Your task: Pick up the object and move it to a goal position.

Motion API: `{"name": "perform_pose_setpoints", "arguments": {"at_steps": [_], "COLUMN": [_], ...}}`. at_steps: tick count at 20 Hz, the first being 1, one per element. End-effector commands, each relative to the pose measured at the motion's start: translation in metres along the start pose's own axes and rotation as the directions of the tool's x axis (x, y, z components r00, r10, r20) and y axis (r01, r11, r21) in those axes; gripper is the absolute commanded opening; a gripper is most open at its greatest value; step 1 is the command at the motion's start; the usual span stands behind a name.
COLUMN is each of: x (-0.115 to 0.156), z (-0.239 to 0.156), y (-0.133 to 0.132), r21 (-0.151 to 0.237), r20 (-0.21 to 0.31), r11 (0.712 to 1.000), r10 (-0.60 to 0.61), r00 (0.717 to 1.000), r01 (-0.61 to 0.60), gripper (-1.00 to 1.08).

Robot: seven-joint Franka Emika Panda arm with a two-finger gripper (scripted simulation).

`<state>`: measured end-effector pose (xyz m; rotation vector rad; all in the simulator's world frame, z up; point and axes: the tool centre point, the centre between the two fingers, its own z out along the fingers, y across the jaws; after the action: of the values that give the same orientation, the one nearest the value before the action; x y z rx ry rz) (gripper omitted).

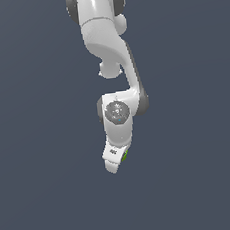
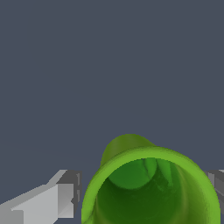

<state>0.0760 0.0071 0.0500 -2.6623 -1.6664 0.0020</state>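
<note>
In the exterior view, the white arm hangs down, and only a green sliver of the cup shows at the gripper. In the wrist view, the cup sits between both fingers, its hollow facing the camera; the gripper appears clamped on it.

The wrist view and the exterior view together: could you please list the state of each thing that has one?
green cup: between the gripper fingers, its hollow open towards the wrist camera; only a green sliver shows in the exterior view.
gripper: a finger stands at each side of the cup; contact cannot be confirmed.
arm: reaching down, wrist bent.
</note>
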Motion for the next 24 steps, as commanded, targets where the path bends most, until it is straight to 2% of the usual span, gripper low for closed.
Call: {"name": "perform_pose_setpoints", "arguments": {"at_steps": [1, 5, 6, 18, 24], "x": [0.0, 0.001, 0.001, -0.001, -0.019], "z": [0.007, 0.007, 0.007, 0.006, -0.017], "y": [0.0, 0.002, 0.002, 0.002, 0.013], "r21": [-0.001, -0.001, -0.001, -0.001, -0.001], "r20": [-0.001, -0.001, -0.001, 0.0, 0.0], "r11": [1.0, 1.0, 1.0, 1.0, 1.0], "r10": [-0.001, 0.0, 0.0, 0.0, 0.0], "r00": [1.0, 1.0, 1.0, 1.0, 1.0], "r01": [0.001, 0.0, 0.0, 0.0, 0.0], "gripper": [1.0, 1.0, -1.0, -1.0, -1.0]}}
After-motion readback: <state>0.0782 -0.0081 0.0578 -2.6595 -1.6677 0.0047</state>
